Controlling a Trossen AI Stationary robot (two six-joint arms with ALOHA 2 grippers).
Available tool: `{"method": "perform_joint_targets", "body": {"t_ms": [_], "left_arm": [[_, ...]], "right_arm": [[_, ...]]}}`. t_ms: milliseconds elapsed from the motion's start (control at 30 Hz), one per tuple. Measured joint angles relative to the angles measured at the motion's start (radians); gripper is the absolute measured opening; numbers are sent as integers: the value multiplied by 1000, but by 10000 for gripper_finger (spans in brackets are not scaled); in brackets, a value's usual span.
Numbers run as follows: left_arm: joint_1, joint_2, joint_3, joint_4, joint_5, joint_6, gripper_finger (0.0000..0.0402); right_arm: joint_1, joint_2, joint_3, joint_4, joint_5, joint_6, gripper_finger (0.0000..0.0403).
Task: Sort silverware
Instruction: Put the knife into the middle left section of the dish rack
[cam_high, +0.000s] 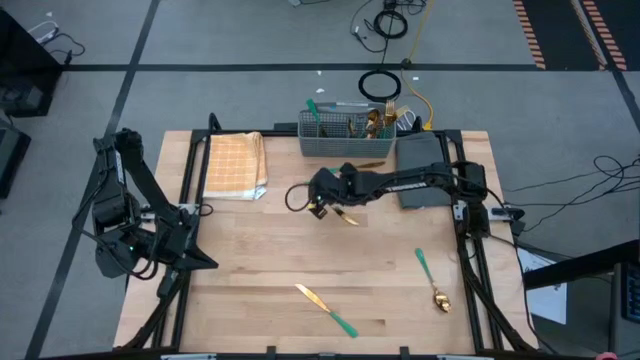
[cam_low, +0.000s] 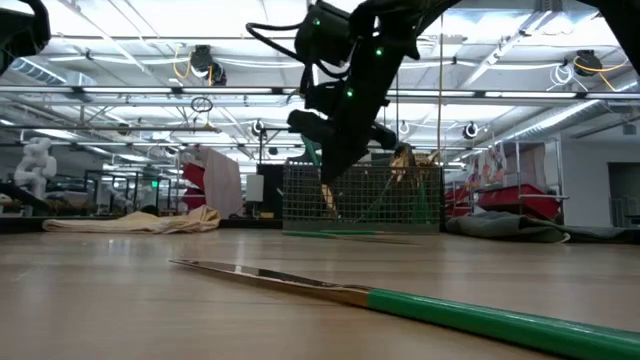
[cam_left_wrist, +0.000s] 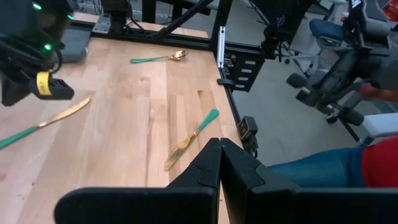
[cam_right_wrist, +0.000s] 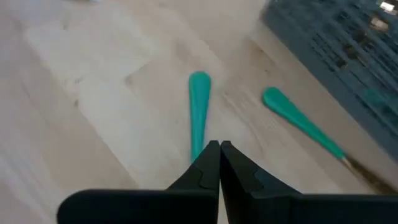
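Right claw (cam_high: 318, 207) hangs over the table's middle, in front of the basket (cam_high: 348, 132), fingers pressed together above the teal handle of a knife (cam_right_wrist: 199, 115); the handle lies on the table beyond the fingertips, and the gold blade shows just beside the claw in the high view. Close by, a second teal-handled piece (cam_right_wrist: 298, 124) lies on the wood near the basket's wall; more silverware stands inside the basket. Farther out, a spoon (cam_high: 432, 282) lies toward the right edge and another knife (cam_high: 326, 308) near the front edge, the two well apart; a cloth (cam_high: 235, 165) sits at the far left corner. Left claw (cam_high: 195, 257) waits at the left edge, fingers closed on nothing.
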Motion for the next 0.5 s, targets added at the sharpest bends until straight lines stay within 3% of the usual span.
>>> {"method": "perform_joint_targets", "body": {"t_ms": [100,200,400,500], "left_arm": [[0,0,0,0,0,-19,10],[0,0,0,0,0,-21,10],[0,0,0,0,0,-21,10],[0,0,0,0,-1,-21,10]], "right_arm": [[-50,0,0,14,-179,-129,9],[-117,4,0,5,-347,-163,45],[-181,5,0,-23,-379,-234,144],[-179,6,0,-18,-380,-235,175]]}}
